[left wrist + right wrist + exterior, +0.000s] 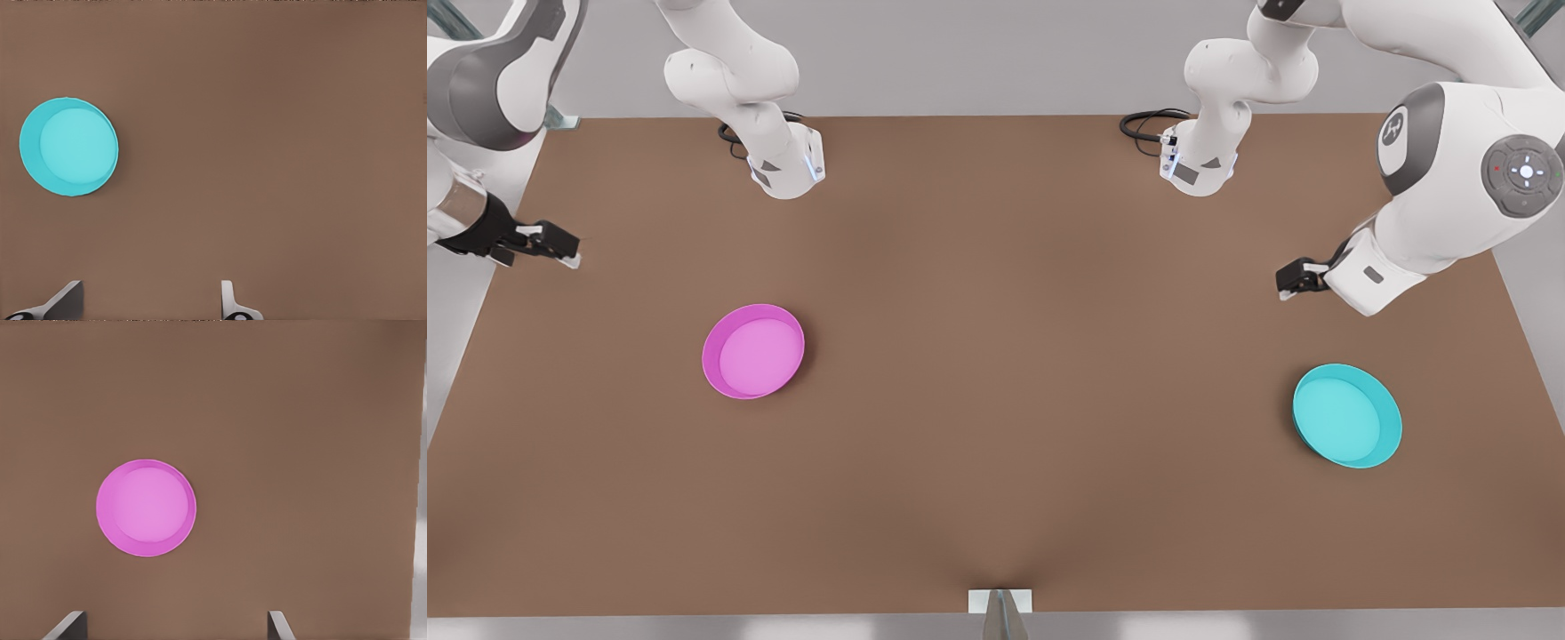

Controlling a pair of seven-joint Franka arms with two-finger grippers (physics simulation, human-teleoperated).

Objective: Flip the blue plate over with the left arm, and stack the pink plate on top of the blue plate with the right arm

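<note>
Blue plate (1347, 416) rim-up, well apart from pink plate (753, 351); left gripper (1291, 283) nearer it, right gripper (560, 251) by pink, jaws of both apart, empty.

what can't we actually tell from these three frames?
- Undersides of the blue plate and pink plate: hidden against the table in every view.
- Left gripper and right gripper: wrist views cut the fingers at the frame edge, tips alone visible.
- Both arms' upper links: cropped by the front view's top edge.
</note>
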